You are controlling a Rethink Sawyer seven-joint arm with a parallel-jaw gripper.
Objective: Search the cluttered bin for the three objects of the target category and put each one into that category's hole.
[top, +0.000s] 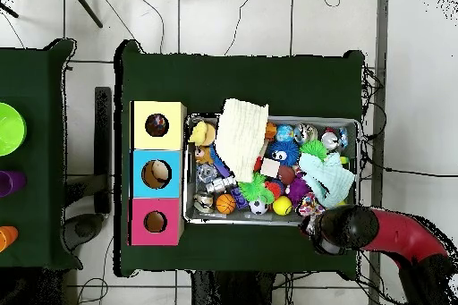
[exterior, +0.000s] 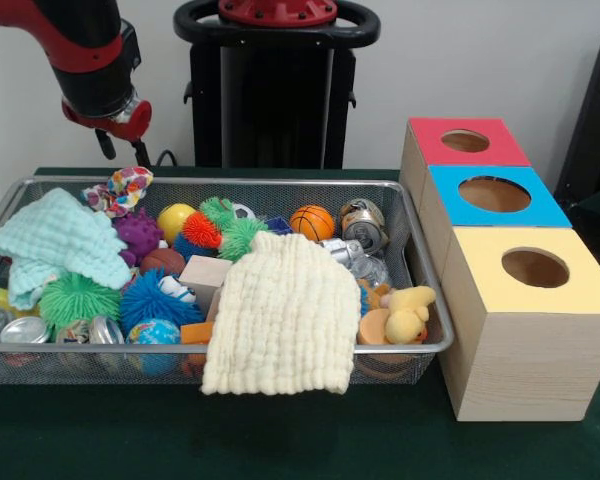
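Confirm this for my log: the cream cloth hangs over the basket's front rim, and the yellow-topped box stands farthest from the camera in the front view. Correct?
Not quite. The cream cloth does hang over the basket's front rim, but the front view shows the yellow-topped box nearest the camera; the red-topped box stands farthest.

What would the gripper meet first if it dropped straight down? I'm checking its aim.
Probably the ruffled printed fabric piece at the wire bin's far rim, just below the gripper; depth is uncertain.

Front view faces the robot, close and low; overhead looks straight down from high; both share the bin
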